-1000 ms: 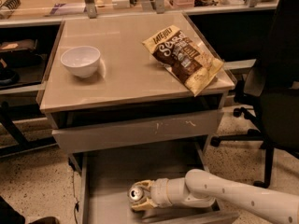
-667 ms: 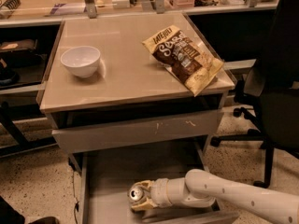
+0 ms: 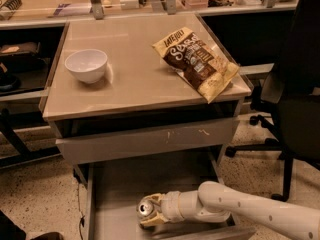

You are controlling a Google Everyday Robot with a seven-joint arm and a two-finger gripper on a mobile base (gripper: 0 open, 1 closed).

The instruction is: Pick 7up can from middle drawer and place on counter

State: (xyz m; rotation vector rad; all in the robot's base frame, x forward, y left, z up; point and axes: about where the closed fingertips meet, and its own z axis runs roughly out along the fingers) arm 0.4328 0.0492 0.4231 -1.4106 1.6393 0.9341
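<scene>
One white jointed arm [image 3: 250, 211] comes in low from the four o'clock corner and ends in a two-finger gripper [image 3: 150, 212] with pale yellowish fingers [image 3: 156, 199] at about six o'clock of the view. The fingers are drawn in on the small aluminium 7up can [image 3: 145, 208] with its silvery pull-tab top, one at the can's twelve o'clock and the other at its six. They look pressed against its sides, so the can is in the grasp. The can is inside the wide, shallow grey metal middle drawer [image 3: 120, 181], which is pulled out. It is near the drawer's front and roughly midway between the low side walls; whether it rests on the plain floor or is raised off it I cannot tell.

Behind and above is a grey drawer front with pale scratch marks [image 3: 150, 141]. Over that lies the smooth tan-beige rectangular counter [image 3: 140, 91]. At its ten o'clock stands a round white bowl [image 3: 86, 65]; at its two o'clock lies a crumpled brown-and-yellow snack bag [image 3: 199, 61], one corner hanging over the right edge — well apart from the bowl.

At three o'clock stands a black office chair [image 3: 295, 99] on speckled flooring [image 3: 35, 199]. Farthest back, at twelve o'clock, runs a long wooden bench with metal posts [image 3: 50, 4]
</scene>
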